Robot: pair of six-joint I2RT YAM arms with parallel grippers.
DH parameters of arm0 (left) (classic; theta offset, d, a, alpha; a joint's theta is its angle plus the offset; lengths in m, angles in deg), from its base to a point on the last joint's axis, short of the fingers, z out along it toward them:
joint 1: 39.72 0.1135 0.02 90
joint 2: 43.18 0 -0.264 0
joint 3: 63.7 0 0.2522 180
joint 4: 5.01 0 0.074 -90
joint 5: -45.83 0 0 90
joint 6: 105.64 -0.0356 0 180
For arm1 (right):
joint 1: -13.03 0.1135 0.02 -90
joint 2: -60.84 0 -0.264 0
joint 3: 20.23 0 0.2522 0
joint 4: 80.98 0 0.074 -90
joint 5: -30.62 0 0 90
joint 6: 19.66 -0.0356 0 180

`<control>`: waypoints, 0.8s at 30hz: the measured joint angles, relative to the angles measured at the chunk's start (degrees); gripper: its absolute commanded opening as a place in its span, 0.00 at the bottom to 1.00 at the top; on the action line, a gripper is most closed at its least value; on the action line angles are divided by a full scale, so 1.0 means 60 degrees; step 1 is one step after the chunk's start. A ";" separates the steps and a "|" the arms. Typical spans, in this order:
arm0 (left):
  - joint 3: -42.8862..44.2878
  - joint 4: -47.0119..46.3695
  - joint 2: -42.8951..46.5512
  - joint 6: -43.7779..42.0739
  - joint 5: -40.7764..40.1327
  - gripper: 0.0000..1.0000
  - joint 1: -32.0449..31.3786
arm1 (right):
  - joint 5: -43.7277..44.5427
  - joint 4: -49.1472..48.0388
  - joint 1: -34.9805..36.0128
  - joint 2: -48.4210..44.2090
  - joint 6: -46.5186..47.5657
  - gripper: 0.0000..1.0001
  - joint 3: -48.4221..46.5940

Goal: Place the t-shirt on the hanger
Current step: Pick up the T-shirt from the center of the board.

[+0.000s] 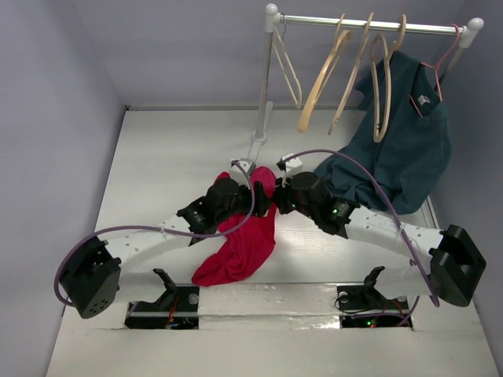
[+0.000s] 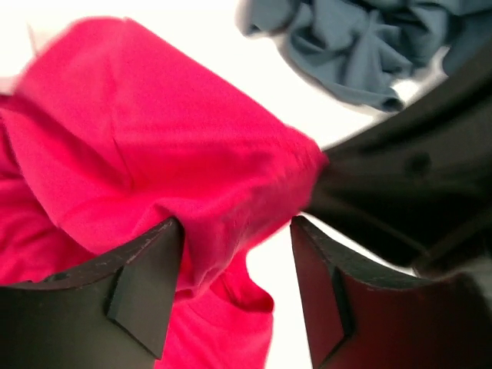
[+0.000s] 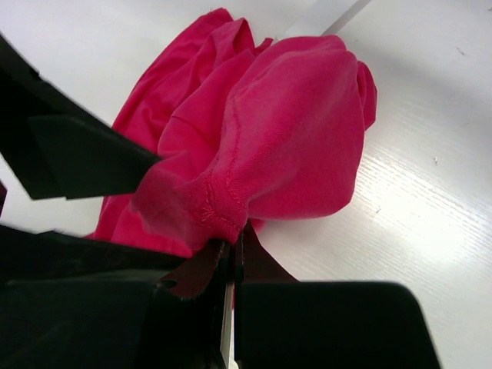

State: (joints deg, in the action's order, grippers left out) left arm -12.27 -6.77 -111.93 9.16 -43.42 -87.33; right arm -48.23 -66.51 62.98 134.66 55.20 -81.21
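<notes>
Crimson soft short-sleeved t-shirt (image 1: 240,247): bunched at the middle of the white table (image 1: 157,173). Its upper end is lifted between the two claws and its tail trails toward the near edge. It is on no hanger yet.
Black left gripper (image 2: 234,227): about half open and closing, with a fold of the red cloth bulging into the gap. The fold touches one finger (image 2: 146,284), but nothing is pinched.
Black right gripper (image 3: 231,250): clamped tight on a stitched hem of the t-shirt, the cloth ballooning above the tips.
Step in hand: by my reading, taking a second hold so the bundle can be opened out.
Doing it well: close the left claw on a single hem or the neck edge, not on the thick fold. Then draw the two holds apart so an opening shows.
Thin white hanger (image 1: 289,71): on the metal rail (image 1: 369,25) at its left end. It is not the target.
Light tan wooden hanger (image 1: 321,90): the leftmost of three alike on that rail, well apart from the t-shirt.
Dark teal shirt (image 1: 409,149): hung by the right edge, its hem drooping beside the right arm. It could snag.
</notes>
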 measured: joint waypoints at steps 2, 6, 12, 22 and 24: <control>0.0211 0.0007 -0.0280 -0.0178 -0.0379 0.27 -0.0062 | -0.0080 0.0106 0.0000 0.0000 -0.0033 0.00 0.0000; 0.0415 0.0153 -0.0481 -0.0404 -0.1086 0.00 -0.0153 | -0.0106 0.0353 0.0000 0.0000 -0.0127 0.00 0.0000; 0.0459 0.0357 -0.0069 -0.0459 -0.1537 0.00 -0.0302 | 0.0415 0.0739 0.0000 -0.0073 -0.0189 0.00 0.0004; 0.0455 0.0248 0.0452 -0.0018 -0.1264 0.00 -0.0313 | -0.0036 0.2401 0.0029 -0.1279 -0.0623 0.79 -0.0357; 0.0455 0.0186 0.0317 0.0025 -0.1188 0.00 -0.0313 | -0.0674 0.2871 0.0073 -0.1767 -0.0703 0.71 -0.0572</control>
State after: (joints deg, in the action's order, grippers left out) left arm -9.54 -5.66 -110.03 9.31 -50.55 -89.21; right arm -52.27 -49.28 63.42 124.06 50.98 -84.65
